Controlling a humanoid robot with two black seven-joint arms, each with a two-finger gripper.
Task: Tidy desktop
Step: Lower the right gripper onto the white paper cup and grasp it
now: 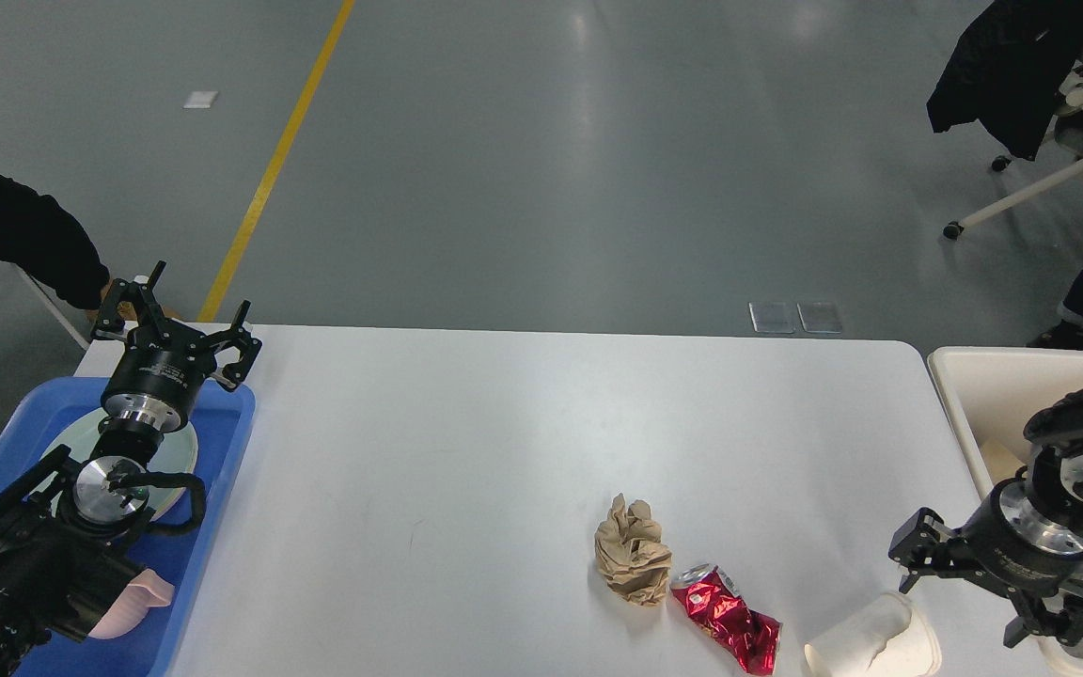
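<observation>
The white desktop (pixel 504 442) carries a crumpled brown paper ball (pixel 634 550), a crushed red can (pixel 728 621) and a white paper cup (pixel 871 644) lying on its side, all near the front right. My right gripper (pixel 969 594) hangs open and empty just right of the cup, at the desktop's right edge. Over the far corner of the blue tray (pixel 222 442) at the left, my left gripper (pixel 180 324) is open with nothing in it.
A cream bin (pixel 974 376) with crumpled waste stands off the right edge. The blue tray holds a pale plate (pixel 177 453) and a pink item (pixel 139 602). A person's dark sleeve (pixel 15 235) is at far left, a chair (pixel 1068 122) far right.
</observation>
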